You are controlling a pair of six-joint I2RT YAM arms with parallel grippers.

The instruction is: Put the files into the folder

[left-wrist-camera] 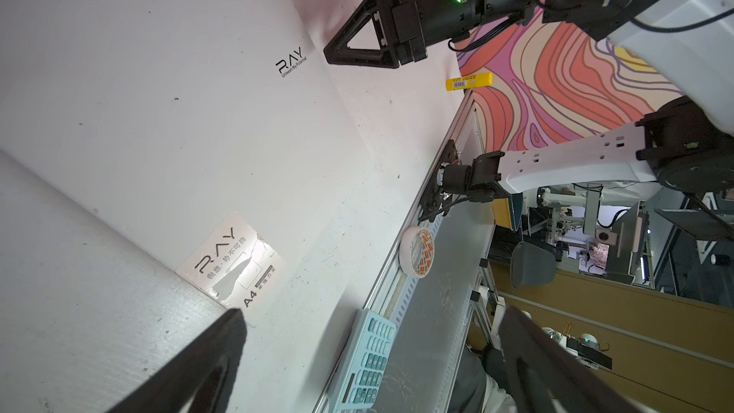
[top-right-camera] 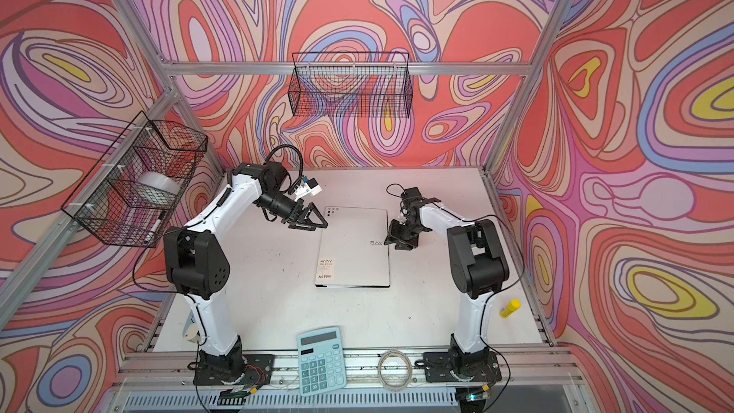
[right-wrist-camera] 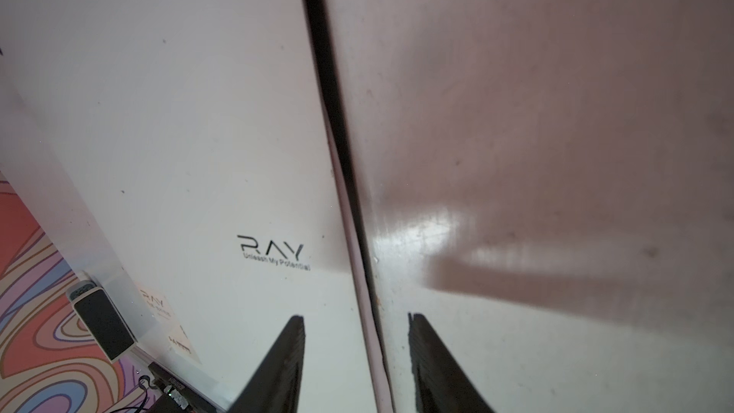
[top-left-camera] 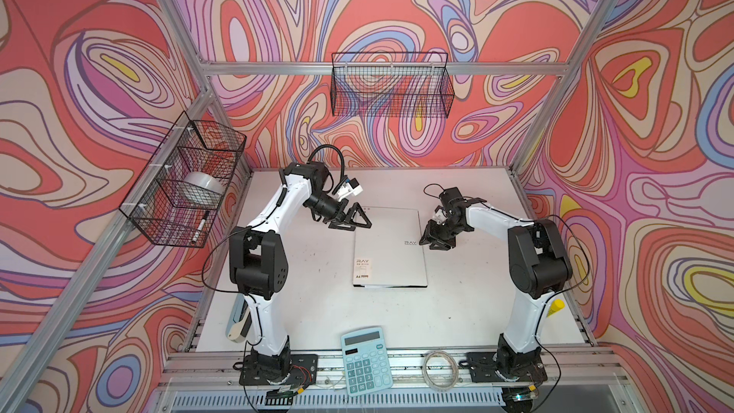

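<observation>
The folder (top-left-camera: 391,248) (top-right-camera: 353,248) lies shut and flat in the middle of the white table, silver-white cover up, with "RAY" logos and corner dots showing. The files are hidden. My left gripper (top-left-camera: 359,224) (top-right-camera: 315,225) hovers open over the folder's far left corner; in the left wrist view its fingers (left-wrist-camera: 222,335) stand wide apart with nothing between them. My right gripper (top-left-camera: 431,242) (top-right-camera: 397,242) is low at the folder's right edge. In the right wrist view the right gripper (right-wrist-camera: 356,316) is open, one finger over the folder's cover (right-wrist-camera: 178,133), the other over bare table.
A teal calculator (top-left-camera: 367,361) and a clear tape roll (top-left-camera: 439,369) lie on the front rail. A yellow glue stick (top-left-camera: 554,307) sits at the table's right edge. Wire baskets hang on the left wall (top-left-camera: 186,180) and the back wall (top-left-camera: 391,85).
</observation>
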